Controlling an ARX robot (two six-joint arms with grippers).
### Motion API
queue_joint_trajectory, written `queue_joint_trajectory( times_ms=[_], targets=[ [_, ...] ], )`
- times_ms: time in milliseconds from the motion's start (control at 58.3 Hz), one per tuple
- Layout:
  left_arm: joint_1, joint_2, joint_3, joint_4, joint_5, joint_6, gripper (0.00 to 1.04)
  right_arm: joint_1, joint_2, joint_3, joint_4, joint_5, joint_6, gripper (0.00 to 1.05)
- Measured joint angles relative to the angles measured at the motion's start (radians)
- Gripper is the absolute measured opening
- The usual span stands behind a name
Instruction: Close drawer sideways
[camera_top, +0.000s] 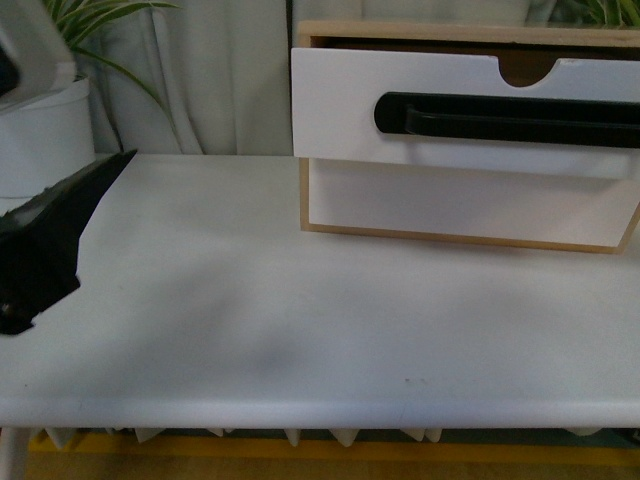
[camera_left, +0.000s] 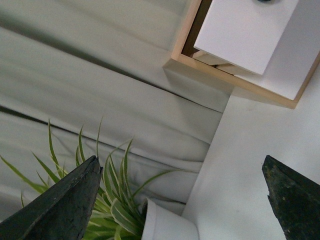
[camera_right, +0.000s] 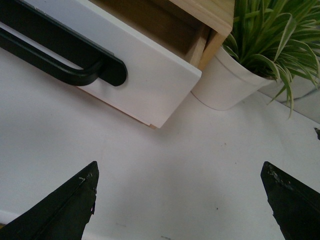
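The drawer (camera_top: 340, 100) is white-fronted with a long black bar handle (camera_top: 500, 118) and a semicircular notch in its top edge. It stands pulled out of the light wood cabinet (camera_top: 420, 32) at the back right of the table. A black finger of my left gripper (camera_top: 65, 225) shows at the left edge of the front view, well left of the drawer. In the left wrist view the left gripper (camera_left: 181, 162) is open and empty, with the drawer's corner (camera_left: 240, 30) ahead. The right gripper (camera_right: 180, 167) is open and empty above the table, near the drawer's end (camera_right: 150, 85) and handle (camera_right: 60, 55).
A plain white drawer front (camera_top: 470, 205) sits shut below the open one. The white table (camera_top: 300, 330) spreads in front. A potted plant (camera_top: 45, 135) stands at the back left and another pot (camera_right: 225, 80) beside the cabinet's right side. A curtain hangs behind.
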Motion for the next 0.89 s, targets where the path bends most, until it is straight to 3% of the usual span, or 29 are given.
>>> queue_joint_trajectory(
  times_ms=[171,377,891],
  targets=[
    [0.023,0.067,0.133,-0.154,0.087,0.078,0.98,-0.014,0.107,0.148,-0.134,-0.068,-0.019,0.95],
    [0.011,0.098,0.23,-0.329,0.053,0.125,0.98,-0.017,0.194,0.253,-0.191,-0.07,-0.064,0.95],
    [-0.212,0.16,0.43,-0.425,-0.082,0.017,0.98,-0.005,0.277,0.311,-0.176,-0.006,-0.114,0.95]
  ],
)
